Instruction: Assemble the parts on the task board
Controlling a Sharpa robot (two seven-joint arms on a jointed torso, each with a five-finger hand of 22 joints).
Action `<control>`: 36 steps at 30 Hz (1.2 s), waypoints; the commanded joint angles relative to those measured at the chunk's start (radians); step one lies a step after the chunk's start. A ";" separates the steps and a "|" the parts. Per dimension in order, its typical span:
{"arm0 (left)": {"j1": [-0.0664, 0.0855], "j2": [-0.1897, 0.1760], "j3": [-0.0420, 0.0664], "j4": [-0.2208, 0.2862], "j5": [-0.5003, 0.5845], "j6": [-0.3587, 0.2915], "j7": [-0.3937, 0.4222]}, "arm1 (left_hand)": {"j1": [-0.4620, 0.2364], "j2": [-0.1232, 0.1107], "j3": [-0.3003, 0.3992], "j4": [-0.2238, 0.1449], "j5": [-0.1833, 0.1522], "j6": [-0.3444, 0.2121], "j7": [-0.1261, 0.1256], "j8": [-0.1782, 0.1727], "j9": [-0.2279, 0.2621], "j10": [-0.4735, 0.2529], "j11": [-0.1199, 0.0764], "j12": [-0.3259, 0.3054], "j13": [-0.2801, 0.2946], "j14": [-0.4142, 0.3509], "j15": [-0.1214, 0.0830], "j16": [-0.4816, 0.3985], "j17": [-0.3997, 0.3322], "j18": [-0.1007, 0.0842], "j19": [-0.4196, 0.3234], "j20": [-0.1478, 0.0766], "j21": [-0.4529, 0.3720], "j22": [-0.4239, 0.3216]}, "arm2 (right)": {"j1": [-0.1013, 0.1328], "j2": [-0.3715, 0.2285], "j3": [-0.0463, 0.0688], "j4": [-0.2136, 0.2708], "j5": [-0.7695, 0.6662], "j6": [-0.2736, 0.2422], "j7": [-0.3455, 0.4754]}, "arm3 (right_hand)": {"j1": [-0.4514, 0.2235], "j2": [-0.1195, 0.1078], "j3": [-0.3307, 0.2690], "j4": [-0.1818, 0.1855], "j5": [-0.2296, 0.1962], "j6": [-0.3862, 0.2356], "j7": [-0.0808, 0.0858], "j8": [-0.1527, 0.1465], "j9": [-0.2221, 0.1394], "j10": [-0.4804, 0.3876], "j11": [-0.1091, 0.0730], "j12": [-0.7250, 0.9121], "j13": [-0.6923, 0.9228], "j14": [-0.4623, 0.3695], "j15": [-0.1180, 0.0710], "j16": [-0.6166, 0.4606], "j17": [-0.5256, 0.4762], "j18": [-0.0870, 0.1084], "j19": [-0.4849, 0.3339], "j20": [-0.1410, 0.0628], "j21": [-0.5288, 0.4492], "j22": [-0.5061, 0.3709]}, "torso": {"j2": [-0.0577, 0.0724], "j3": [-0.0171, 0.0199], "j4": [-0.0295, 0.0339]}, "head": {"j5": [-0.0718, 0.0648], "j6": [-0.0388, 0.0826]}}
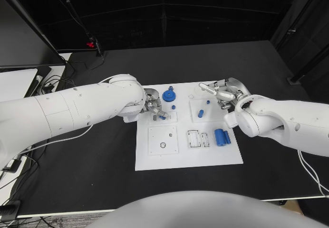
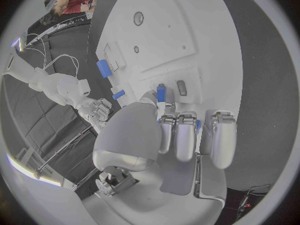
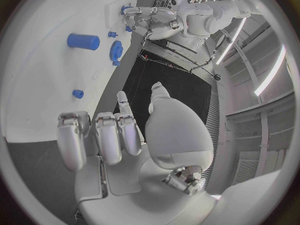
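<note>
Task board [image 1: 186, 159], blue parts [image 1: 221, 137], seemingly unlabelled

Matt white task board [image 1: 226, 154], glossy blue plastic parts [image 1: 220, 137], matt black table [image 1: 89, 161].

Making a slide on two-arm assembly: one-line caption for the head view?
Left hand pinches a small blue part over the white task board; right hand hovers at its far edge.

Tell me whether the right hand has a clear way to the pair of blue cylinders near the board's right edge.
Probably yes. The right hand hovers over the task board's far right corner holding nothing, and the blue cylinders lie uncovered nearer the robot. The right forearm passes close beside them.
</note>
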 commanded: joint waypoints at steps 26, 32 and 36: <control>0.027 -0.043 -0.007 0.044 0.014 -0.035 -0.010 | 0.078 0.014 0.029 0.020 0.029 0.014 -0.012 0.011 0.000 0.105 -0.004 -0.006 0.258 0.105 -0.007 0.001 0.263 -0.006 0.104 -0.005 0.003 0.263 | 0.001 0.003 0.000 -0.004 0.000 0.004 0.001 | -0.002 0.009 -0.008 0.000 0.003 -0.006 -0.001 0.007 0.001 0.106 0.006 0.003 0.263 0.102 0.003 0.002 0.263 -0.006 0.102 0.004 0.000 0.262 | 0.000 0.0007 -0.0005 | -0.002 0.000; 0.039 -0.054 -0.007 0.051 0.039 0.001 -0.034 | 0.070 0.009 0.027 0.024 0.031 0.020 -0.012 0.019 0.004 0.105 -0.005 -0.006 0.258 0.105 -0.008 0.001 0.263 -0.006 0.104 -0.006 0.003 0.263 | 0.001 0.004 0.000 -0.005 0.000 0.003 0.000 | -0.002 0.010 -0.008 0.000 0.002 -0.006 -0.001 0.007 0.001 0.106 0.006 0.003 0.263 0.102 0.003 0.002 0.263 -0.006 0.101 0.004 0.000 0.262 | -0.001 0.0007 0.0000 | -0.002 0.000; 0.043 -0.058 -0.007 0.058 0.058 0.019 -0.056 | 0.055 0.007 0.023 0.025 0.033 0.020 -0.012 0.022 0.007 0.105 -0.005 -0.006 0.258 0.105 -0.008 0.001 0.263 -0.006 0.104 -0.006 0.003 0.263 | 0.001 0.005 0.000 -0.006 0.000 0.004 0.000 | -0.002 0.010 -0.008 0.000 0.002 -0.006 -0.001 0.007 0.001 0.106 0.006 0.003 0.263 0.102 0.003 0.002 0.263 -0.006 0.101 0.004 0.000 0.262 | 0.000 0.0001 0.0002 | -0.003 0.000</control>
